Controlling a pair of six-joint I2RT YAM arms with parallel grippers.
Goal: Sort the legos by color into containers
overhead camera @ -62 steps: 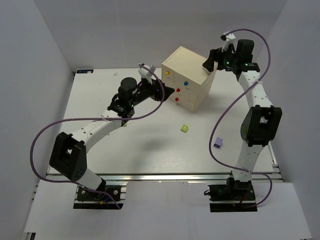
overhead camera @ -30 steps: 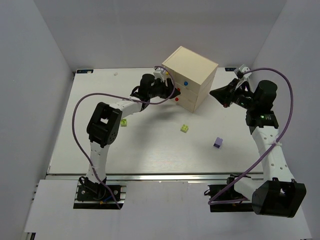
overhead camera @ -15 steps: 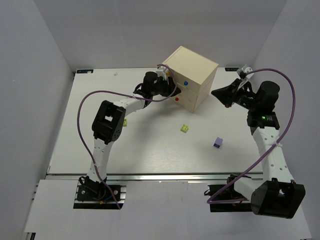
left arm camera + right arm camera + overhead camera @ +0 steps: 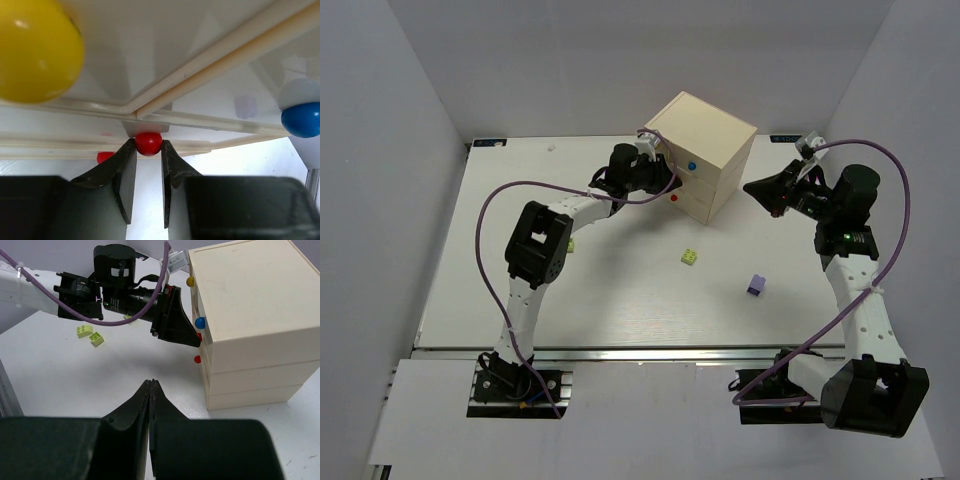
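Note:
The cream chest [image 4: 705,130] stands at the back of the table, its drawers shut. My left gripper [image 4: 148,145] is at the chest's front, its two fingers pressed against either side of a small red knob [image 4: 148,143]. A second red knob [image 4: 104,156] sits lower, a yellow knob [image 4: 37,50] and a blue knob [image 4: 301,119] above. My right gripper [image 4: 150,382] hovers shut and empty to the right of the chest. A lime lego [image 4: 690,257] and a purple lego [image 4: 756,285] lie on the table in front.
Three more lime legos [image 4: 84,330] lie on the table under the left arm, left of the chest. The left arm's purple cable [image 4: 485,240] loops over the left half of the table. White walls enclose the table at the sides and back.
The left jaws have narrowed onto the red knob after reaching the chest front. The right arm swung off the chest top to its right side earlier, and has barely moved since.

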